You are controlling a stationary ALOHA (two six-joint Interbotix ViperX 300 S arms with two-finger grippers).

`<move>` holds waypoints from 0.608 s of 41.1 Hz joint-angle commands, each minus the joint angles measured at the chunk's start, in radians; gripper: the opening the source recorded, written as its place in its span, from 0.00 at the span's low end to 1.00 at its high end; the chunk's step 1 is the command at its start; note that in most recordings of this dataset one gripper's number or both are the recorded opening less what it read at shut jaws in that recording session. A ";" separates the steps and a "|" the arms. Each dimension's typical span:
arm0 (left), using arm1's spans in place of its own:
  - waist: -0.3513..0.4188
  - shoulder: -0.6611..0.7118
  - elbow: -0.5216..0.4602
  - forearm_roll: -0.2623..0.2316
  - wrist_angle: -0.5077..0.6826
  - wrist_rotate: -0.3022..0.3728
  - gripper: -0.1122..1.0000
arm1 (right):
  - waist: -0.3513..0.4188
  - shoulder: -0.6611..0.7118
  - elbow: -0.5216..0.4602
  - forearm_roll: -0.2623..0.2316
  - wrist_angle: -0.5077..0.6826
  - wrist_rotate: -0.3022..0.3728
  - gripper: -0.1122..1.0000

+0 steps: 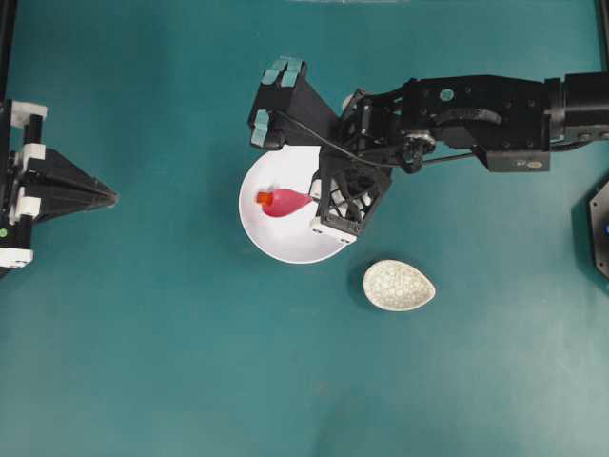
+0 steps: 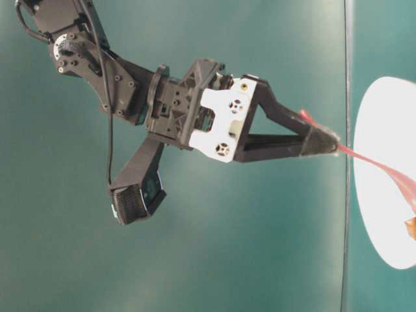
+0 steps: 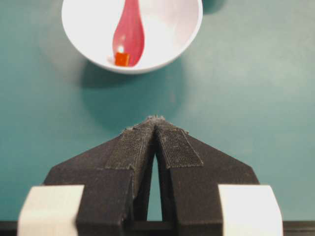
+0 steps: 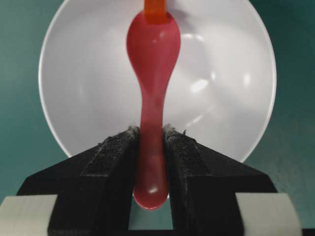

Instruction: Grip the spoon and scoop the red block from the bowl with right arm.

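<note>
The white bowl (image 1: 285, 243) stands mid-table. My right gripper (image 1: 316, 200) reaches over the bowl's right side, shut on the handle of the pink-red spoon (image 1: 288, 202). In the right wrist view the handle (image 4: 151, 147) sits clamped between both pads, and the scoop (image 4: 153, 49) points into the bowl (image 4: 221, 88). The red block (image 1: 264, 198) lies at the scoop's tip, touching it (image 4: 156, 11); I cannot tell whether it rests in the scoop. From table level the spoon (image 2: 383, 170) slopes down from the fingertips (image 2: 328, 140). My left gripper (image 1: 107, 198) is shut and empty at the far left, facing the bowl (image 3: 167, 29).
A small oval speckled dish (image 1: 399, 285) lies just right of and in front of the bowl. A black fixture (image 1: 599, 228) shows at the right edge. Bare teal table separates my left gripper (image 3: 156, 120) from the bowl.
</note>
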 commanded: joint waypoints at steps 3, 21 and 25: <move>0.002 0.003 -0.029 0.000 -0.009 0.000 0.10 | 0.002 -0.035 -0.028 0.003 -0.017 0.002 0.33; 0.002 0.003 -0.029 0.000 -0.008 -0.002 0.10 | 0.011 -0.064 0.003 0.003 -0.038 0.002 0.33; 0.002 0.003 -0.029 0.000 -0.008 -0.002 0.10 | 0.014 -0.071 0.014 0.005 -0.060 0.005 0.33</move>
